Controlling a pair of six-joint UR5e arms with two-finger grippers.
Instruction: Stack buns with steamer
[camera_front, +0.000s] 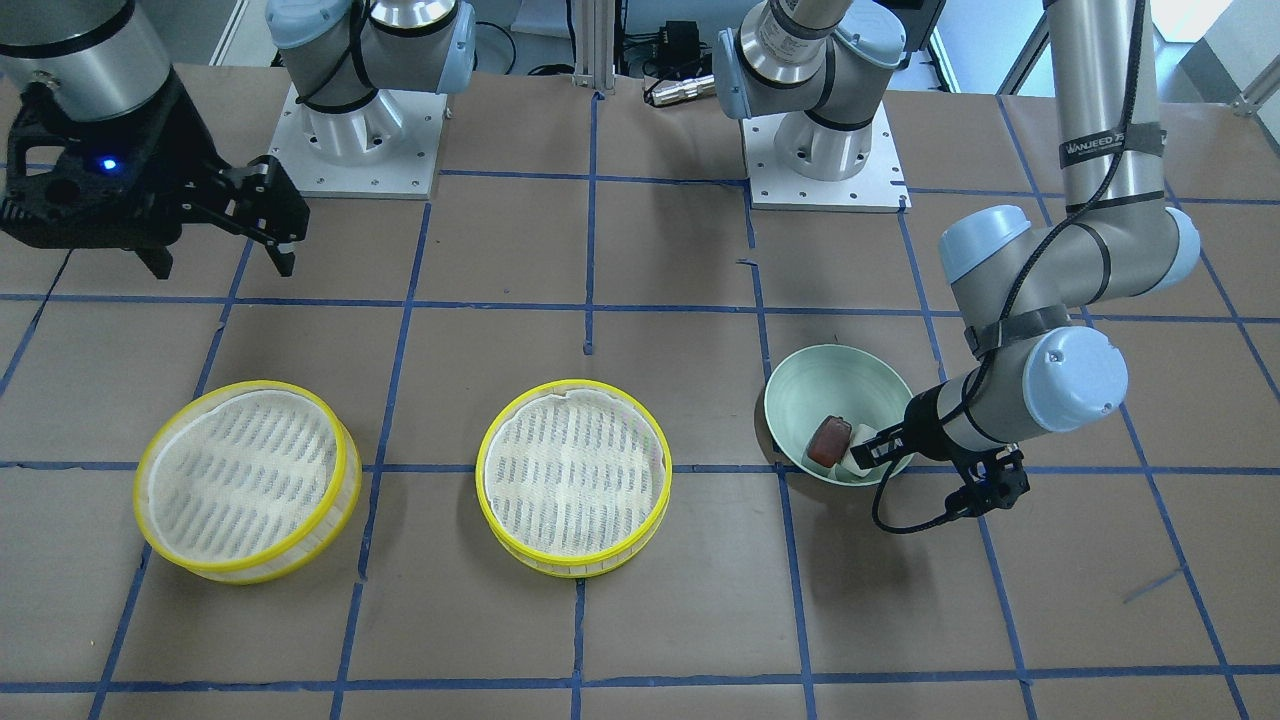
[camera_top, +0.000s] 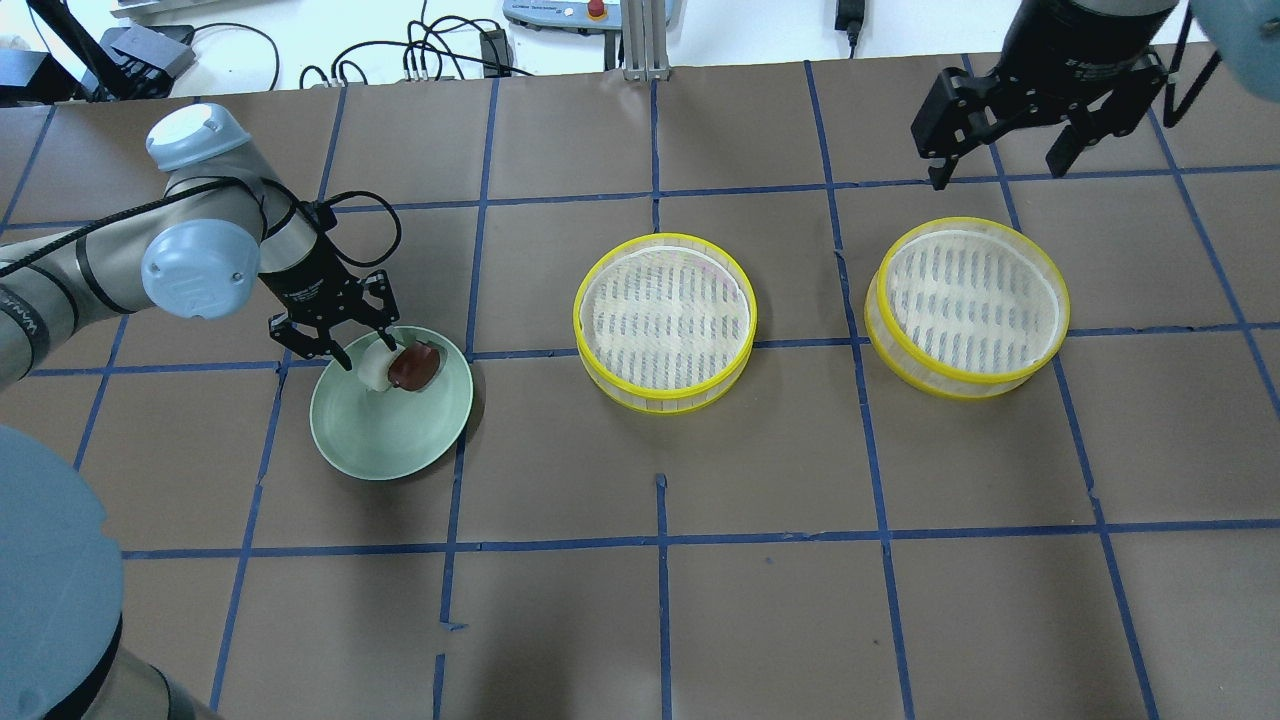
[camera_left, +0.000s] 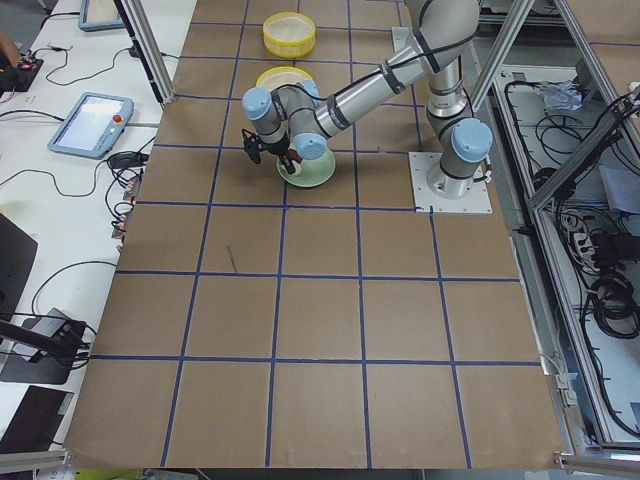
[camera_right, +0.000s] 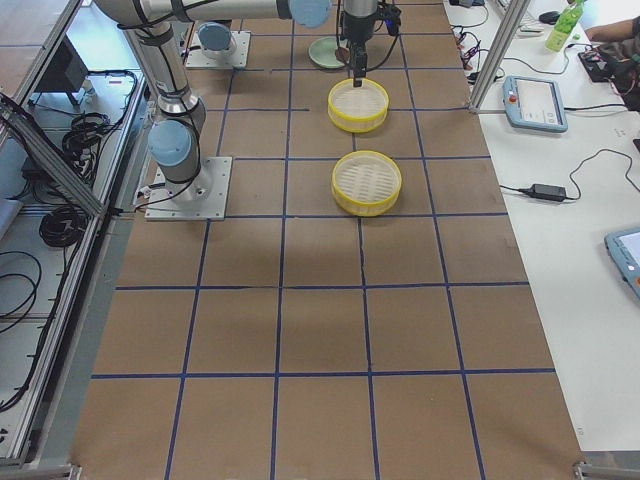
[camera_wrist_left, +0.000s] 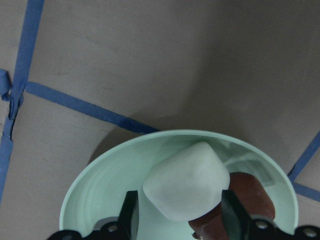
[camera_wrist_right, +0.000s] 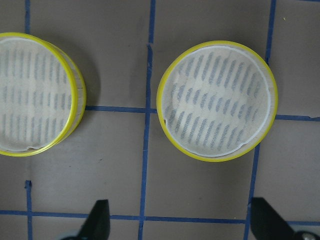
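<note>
**Left gripper in the bowl, astride the white bun**

Over on the left, the left gripper (camera_top: 367, 352) reaches down into the pale green bowl (camera_top: 385, 450). Its jaws are spread either side of the white bun (camera_wrist_left: 185, 187), with a sliver of gap on one side, so they are not clamped. The reddish-brown bun (camera_top: 415, 367) lies against it in the same bowl. Along the table (camera_top: 760, 600) sit the middle steamer tray (camera_top: 665, 310) and the right-hand steamer tray (camera_top: 968, 300), well apart. Beyond the latter hangs the right gripper (camera_top: 998, 172), its jaws wide apart.
</note>
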